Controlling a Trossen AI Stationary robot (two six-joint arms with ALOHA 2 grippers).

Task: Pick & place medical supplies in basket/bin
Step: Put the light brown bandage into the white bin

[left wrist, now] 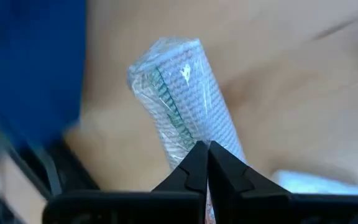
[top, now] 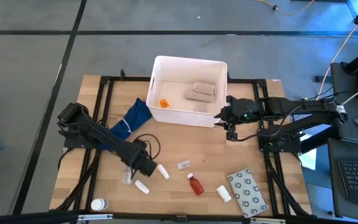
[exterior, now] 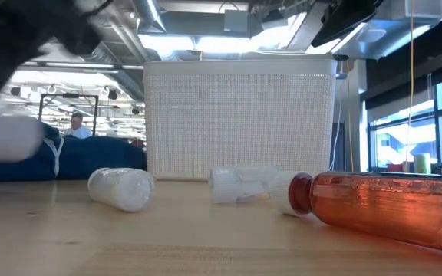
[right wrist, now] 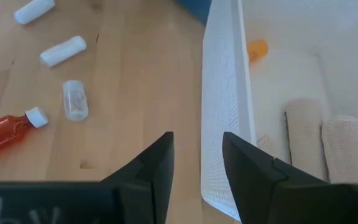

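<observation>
The worktop (top: 185, 149) is a wooden slab with open room between the basket and the supplies along its near edge. The basket (top: 188, 118), a white mesh-walled tub, stands at the far centre; two beige rolls (right wrist: 325, 146) and an orange item (right wrist: 258, 48) lie inside. A blue cloth (top: 132, 117) lies just beside its left wall. The right gripper (right wrist: 197, 155) hovers at the basket's right near corner, jaws apart, straddling the wall. The left gripper (left wrist: 205, 163) is low over the near-left worktop, jaws together on the end of a wrapped white roll (left wrist: 182, 93), its long axis pointing away from the wrist. A grey ring-patterned packet (top: 247, 191), red bottle (top: 195, 185) and white tubes (top: 224, 194) lie flat nearby.
</observation>
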